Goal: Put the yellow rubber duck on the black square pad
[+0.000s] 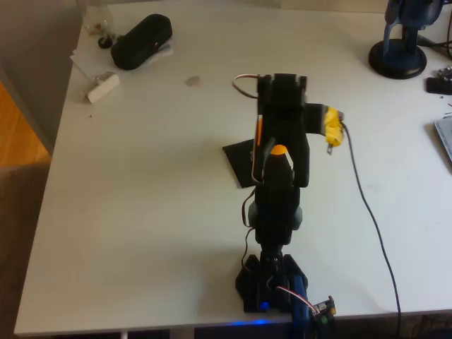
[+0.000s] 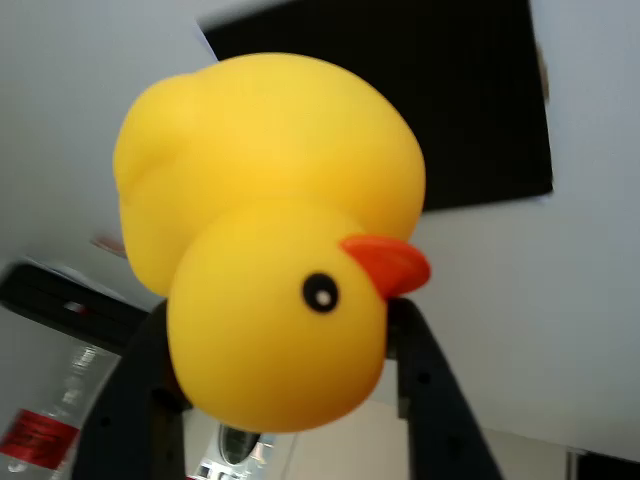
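So we're working on a big pale counter (image 1: 141,212), smooth and matte, and the black arm (image 1: 279,205) stretches up the middle of the overhead view, boxy plastic with yellow tape on one side. Partly hidden under it is the black square pad (image 1: 240,161), thin, flat and matte, with one sharp corner poking out to the left of the arm; in the wrist view it's the dark sheet (image 2: 430,100) behind the duck. Top left of the counter there's a bulky black oblong pouch (image 1: 141,41), rounded and soft-looking, well apart from everything we care about. Progress-wise, we'd say the pickup is done and the carry is mostly there: the yellow rubber duck (image 2: 270,240) is off the counter, clamped at its head between the two dark fingers (image 2: 140,400), with the pad right behind it in the wrist view. What's left, as far as we can judge, is lowering it onto the pad and letting go. The duck itself is glossy and rounded, plump body, smooth yellow skin, stubby orange beak, tiny dark eye with a pale dot. From overhead we only catch a small orange-yellow bit of it (image 1: 278,150) peeking out near the wrist.
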`<act>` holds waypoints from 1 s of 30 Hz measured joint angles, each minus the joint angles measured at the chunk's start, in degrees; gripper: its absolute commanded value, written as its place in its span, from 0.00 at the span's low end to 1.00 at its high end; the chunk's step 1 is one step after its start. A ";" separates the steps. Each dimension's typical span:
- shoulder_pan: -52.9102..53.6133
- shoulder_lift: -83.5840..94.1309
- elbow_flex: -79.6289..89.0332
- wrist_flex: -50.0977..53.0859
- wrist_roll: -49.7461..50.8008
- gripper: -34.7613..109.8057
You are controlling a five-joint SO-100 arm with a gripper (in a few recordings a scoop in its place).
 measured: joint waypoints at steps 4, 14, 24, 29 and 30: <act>-4.31 -0.26 0.00 0.00 1.67 0.34; -5.98 -0.26 6.24 -0.26 3.43 0.34; -6.15 -0.18 9.14 -0.26 3.43 0.34; -5.98 -0.18 9.14 -0.26 3.25 0.35; -5.98 -0.18 9.14 -0.26 3.25 0.35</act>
